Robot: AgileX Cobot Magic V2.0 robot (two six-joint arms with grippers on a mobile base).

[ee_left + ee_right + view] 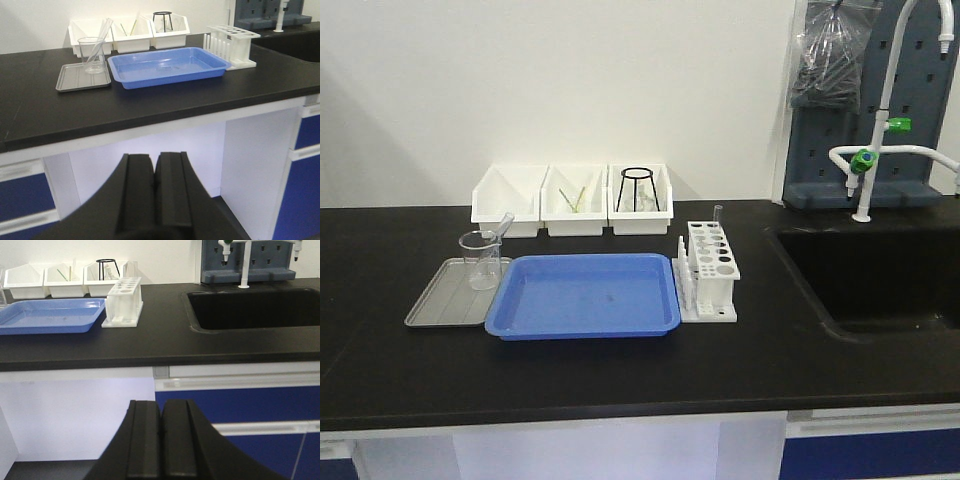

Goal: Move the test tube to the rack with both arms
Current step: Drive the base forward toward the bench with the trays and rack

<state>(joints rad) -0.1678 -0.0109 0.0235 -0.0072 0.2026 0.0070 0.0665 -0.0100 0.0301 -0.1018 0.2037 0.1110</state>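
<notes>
The test tube leans slanted in a clear beaker on a grey metal tray; the left wrist view shows the test tube sticking out of the beaker. The white rack stands right of the blue tray, with one clear tube upright at its back. My left gripper is shut and empty, low in front of the counter. My right gripper is likewise shut on nothing, below the counter edge, with the rack ahead and to the left. Neither arm appears in the front view.
Three white bins line the back wall, one holding a black wire stand. A deep black sink with a white tap lies right of the rack. Blue cabinet fronts sit under the counter.
</notes>
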